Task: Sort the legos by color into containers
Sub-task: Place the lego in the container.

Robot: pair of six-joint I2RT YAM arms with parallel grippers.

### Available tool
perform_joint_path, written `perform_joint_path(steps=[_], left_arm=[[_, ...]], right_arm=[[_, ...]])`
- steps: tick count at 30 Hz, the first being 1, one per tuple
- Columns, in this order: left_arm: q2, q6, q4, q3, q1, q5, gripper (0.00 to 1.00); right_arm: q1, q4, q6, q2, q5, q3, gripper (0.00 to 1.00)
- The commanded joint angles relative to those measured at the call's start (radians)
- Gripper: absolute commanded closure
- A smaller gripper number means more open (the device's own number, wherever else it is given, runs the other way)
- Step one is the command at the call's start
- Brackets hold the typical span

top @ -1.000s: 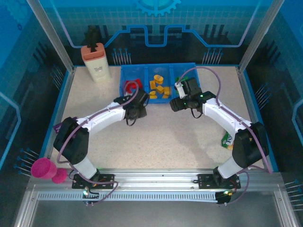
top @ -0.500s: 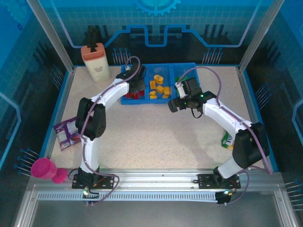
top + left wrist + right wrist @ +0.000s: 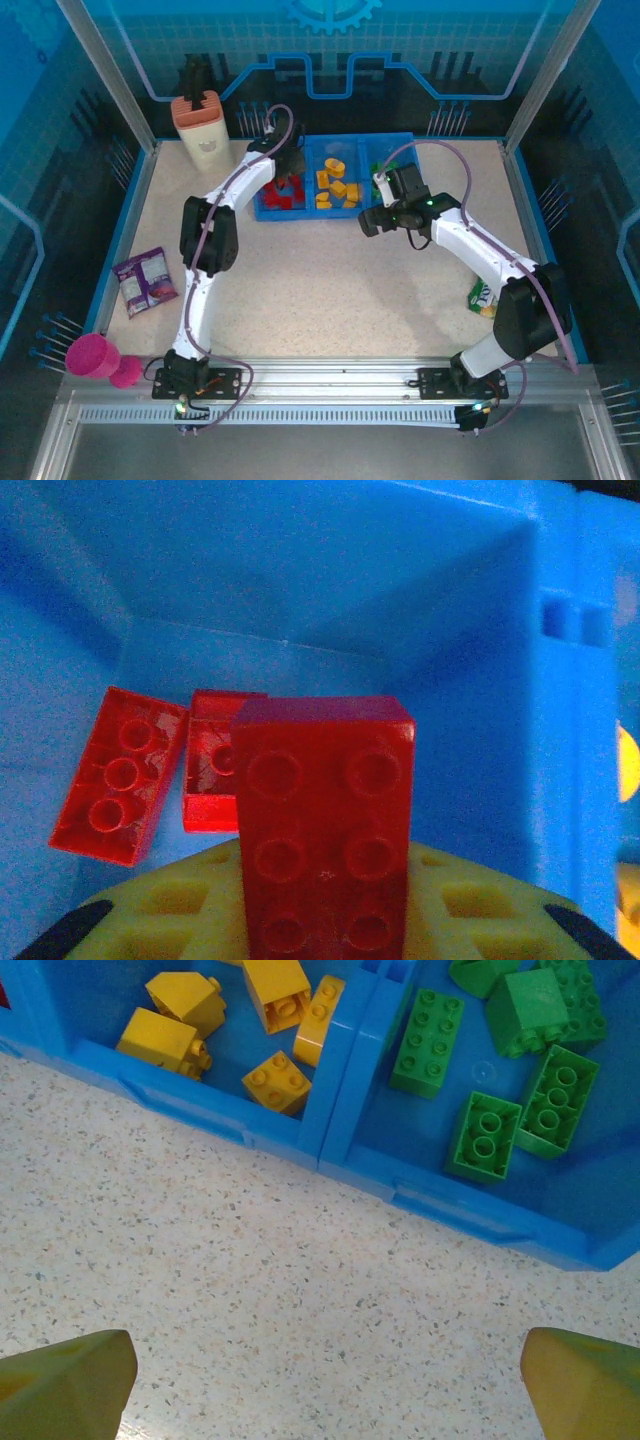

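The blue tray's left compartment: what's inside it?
At least two loose red bricks lie on the left compartment floor. The left gripper holds a third red brick above them. That brick and the arm cover part of the floor, so more may be hidden.

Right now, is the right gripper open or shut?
Open: the right gripper shows its fingertips far apart in its wrist view, with bare table between them.

red, yellow, green legos [image 3: 428,1040], blue tray [image 3: 455,1208]
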Motion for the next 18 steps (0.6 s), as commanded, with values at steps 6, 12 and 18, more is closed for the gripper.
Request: perform_joint_path(steps=[6, 12, 18], left_arm=[[0.017, 0.005, -0.01, 0.026, 0.025, 0.035, 0.51], [-0.033, 0.024, -0.005, 0.028, 0.027, 0.055, 0.4], [-0.316, 0.17, 0.099, -0.18, 0.033, 0.047, 0.22]], right_arm=[[-0.012, -0.035, 0.002, -0.035, 0.037, 0.036, 0.0], [-0.012, -0.051, -0.002, -0.049, 0.062, 0.051, 0.0], [-0.02, -0.029, -0.027, -0.083, 0.131, 0.025, 0.0]])
